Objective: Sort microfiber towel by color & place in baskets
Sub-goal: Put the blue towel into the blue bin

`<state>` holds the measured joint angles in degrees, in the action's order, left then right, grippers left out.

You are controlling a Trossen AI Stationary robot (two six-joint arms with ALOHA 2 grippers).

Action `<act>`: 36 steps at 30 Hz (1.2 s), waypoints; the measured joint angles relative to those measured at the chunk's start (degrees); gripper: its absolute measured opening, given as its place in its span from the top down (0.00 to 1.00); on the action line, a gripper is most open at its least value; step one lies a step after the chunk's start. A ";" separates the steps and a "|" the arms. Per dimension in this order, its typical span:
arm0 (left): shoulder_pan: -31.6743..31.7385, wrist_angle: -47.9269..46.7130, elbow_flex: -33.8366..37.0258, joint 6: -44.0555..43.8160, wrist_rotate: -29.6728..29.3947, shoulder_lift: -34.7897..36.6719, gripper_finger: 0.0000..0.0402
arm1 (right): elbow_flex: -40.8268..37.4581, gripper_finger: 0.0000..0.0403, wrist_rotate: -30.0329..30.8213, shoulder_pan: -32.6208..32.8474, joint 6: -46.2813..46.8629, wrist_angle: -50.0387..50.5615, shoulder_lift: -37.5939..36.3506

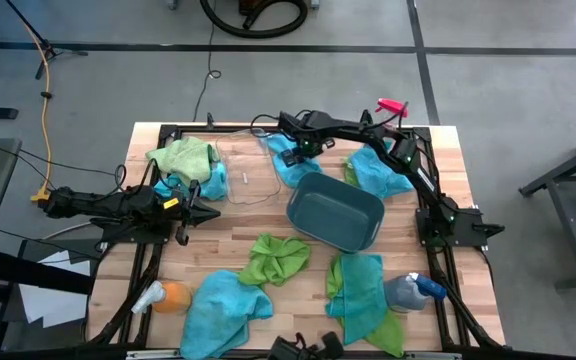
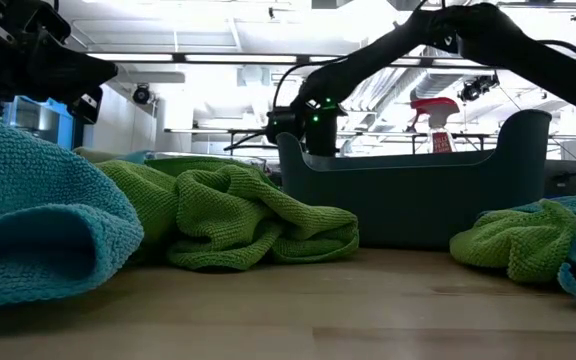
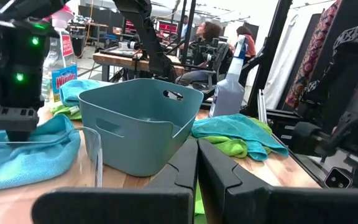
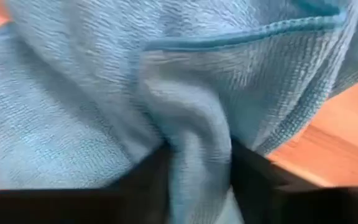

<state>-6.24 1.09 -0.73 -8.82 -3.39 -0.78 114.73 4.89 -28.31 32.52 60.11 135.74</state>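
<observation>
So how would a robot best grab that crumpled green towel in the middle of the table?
Probably from straight above, pinching the raised ridge of folds at the middle of the green towel. It lies bunched on the table, so its flat edges give fingers nothing to close on.

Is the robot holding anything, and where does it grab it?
The right tool pinches a raised fold of a blue towel. The left tool holds nothing.

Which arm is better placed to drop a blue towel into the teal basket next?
Right. The right gripper is pinching a fold of blue towel lying just beside the teal basket. The left gripper is shut, empty, across the table by the clear basket.
</observation>
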 joint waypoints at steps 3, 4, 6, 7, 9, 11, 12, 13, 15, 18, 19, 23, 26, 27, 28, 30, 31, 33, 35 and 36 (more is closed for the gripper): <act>0.00 0.01 0.02 0.00 0.00 0.00 1.00 | 2.11 0.96 -0.05 0.35 -2.74 0.95 -0.84; 0.00 -0.01 0.00 0.00 0.02 -0.02 1.00 | 3.19 0.95 -0.08 0.46 -2.91 1.07 -1.23; -0.01 0.00 0.00 0.00 0.00 0.00 1.00 | 5.73 0.95 -0.48 0.54 -3.85 1.94 -2.38; 0.00 0.00 0.01 0.00 0.00 -0.01 1.00 | 7.17 0.97 -0.53 0.58 -4.63 2.01 -3.15; 0.00 -0.01 0.01 0.00 0.00 -0.01 1.00 | 10.47 0.99 -0.63 0.56 -6.12 1.84 -4.37; -0.02 -0.01 0.02 0.00 0.02 -0.02 1.00 | 14.09 0.98 -0.63 0.58 -7.07 1.96 -5.57; 0.00 -0.01 0.00 0.00 0.00 -0.02 1.00 | 16.04 0.98 -0.63 0.55 -7.37 2.02 -6.07; -0.02 0.01 0.00 0.00 0.02 0.00 1.00 | 18.24 0.99 -0.64 0.55 -7.75 2.28 -6.57; -0.01 -0.01 0.01 -0.01 0.02 0.00 1.00 | 20.23 0.99 -0.86 0.64 -9.26 0.28 -8.26; -0.01 0.00 0.00 0.00 0.02 -0.01 1.00 | 15.64 0.99 -3.26 0.54 -8.30 -7.40 -13.91; -0.02 -0.01 0.00 0.00 0.01 -0.02 1.00 | 14.83 0.99 -4.55 0.54 -8.45 -8.96 -15.39; 0.00 0.01 0.01 0.00 0.01 -0.01 1.00 | 14.37 1.00 -5.29 1.06 -10.36 -13.90 -19.34; 0.00 -0.01 0.00 0.00 -0.03 0.00 1.00 | 14.37 1.00 -6.75 1.61 -10.67 -16.35 -21.81; 0.00 -0.01 0.00 0.00 -0.03 -0.02 1.00 | 14.37 1.00 -7.15 1.81 -11.32 -16.73 -22.43; 0.00 -0.01 0.00 0.00 -0.03 -0.02 1.00 | 14.37 1.00 -7.18 2.21 -12.18 -16.69 -22.90; 0.00 0.00 0.01 -0.01 -0.03 -0.02 1.00 | 14.37 1.00 -7.26 2.98 -13.98 -16.56 -23.58; 0.00 -0.01 0.00 0.00 -0.03 -0.02 1.00 | 14.37 1.00 -7.32 3.47 -14.98 -16.47 -23.76; 0.00 0.00 0.00 0.00 -0.03 -0.02 1.00 | 14.37 1.00 -7.72 4.50 -16.98 -16.60 -23.93; 0.00 0.01 0.00 -0.01 -0.03 -0.02 1.00 | 14.37 1.00 -8.92 5.38 -18.09 -16.18 -23.98; 0.00 0.01 0.02 0.00 -0.03 -0.02 1.00 | 14.37 1.00 -9.48 5.87 -18.45 -15.96 -23.98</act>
<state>-6.24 1.10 -0.71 -8.82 -3.42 -0.80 129.10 -4.59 -22.44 14.07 44.15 111.77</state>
